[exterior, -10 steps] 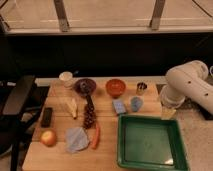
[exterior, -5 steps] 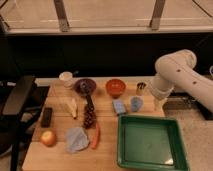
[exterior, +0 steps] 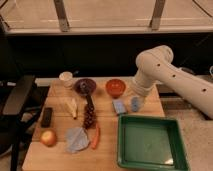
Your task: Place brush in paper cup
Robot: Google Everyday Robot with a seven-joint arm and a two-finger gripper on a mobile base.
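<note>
brush (exterior: 90, 104) lies flat on the table (exterior: 50, 159), squeezed between purple bowl (exterior: 85, 86) and grapes (exterior: 89, 119). paper cup (exterior: 66, 79) sits back-left, just beside that bowl. gripper (exterior: 138, 95) is right-rear by the blue cup (exterior: 136, 103), well apart from the brush, fingers spread wide, empty. Risks: thin handle slips the pinch, grapes get shoved, long brush tips the light cup. Wooden table, green tray (exterior: 150, 162) front-right, black chair (exterior: 17, 102) left, dark wall behind.

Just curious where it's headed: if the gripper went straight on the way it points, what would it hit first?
Probably the small blue cup: the gripper points down just above it, though depth is unclear.
</note>
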